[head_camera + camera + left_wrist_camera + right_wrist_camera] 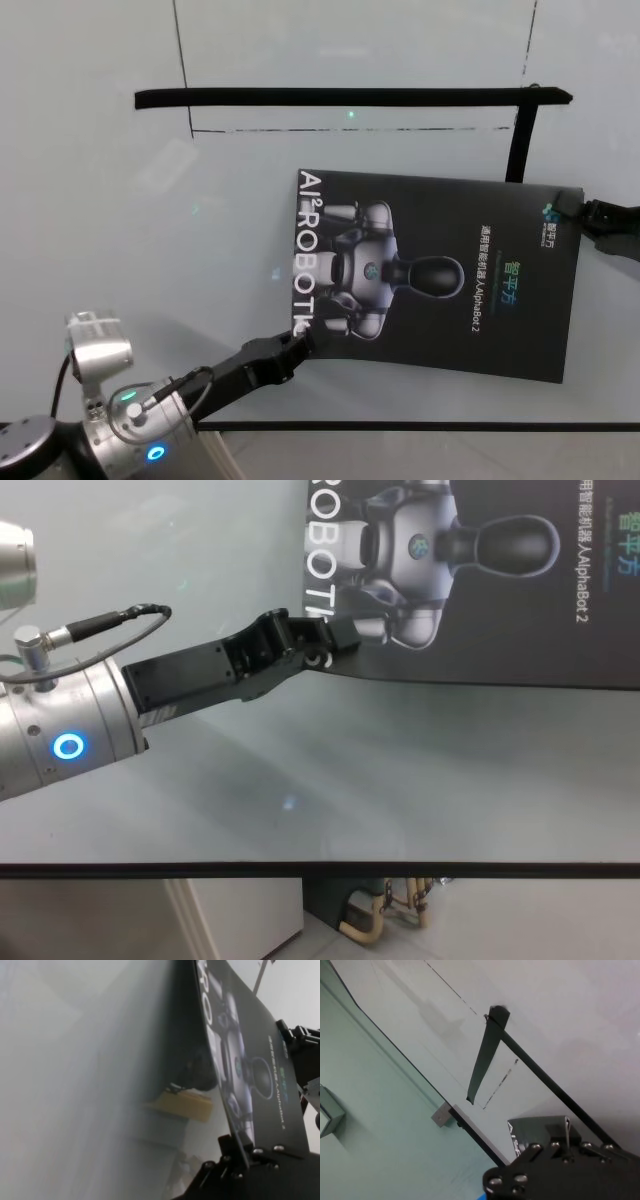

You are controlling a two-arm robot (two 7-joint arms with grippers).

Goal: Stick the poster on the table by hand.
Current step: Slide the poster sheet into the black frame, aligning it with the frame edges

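Note:
The poster [440, 280], a dark sheet with a silver robot and white "ROBOT" letters, is held just above the pale grey table [100, 220]. My left gripper [305, 345] is shut on its near left corner, which the chest view shows clearly with the left gripper [335, 635] on the poster [520, 610]. At the far right corner my right gripper [585, 212] is shut on the sheet. In the left wrist view the poster [250, 1075] runs edge-on away from the left gripper [245, 1152]. The right wrist view shows only a corner of the poster [535, 1130].
Two black tape strips lie on the table behind the poster: a long horizontal strip [350, 97] and a short upright strip [522, 140] meeting it at the right. The table's dark front edge [320, 868] runs close below my left forearm.

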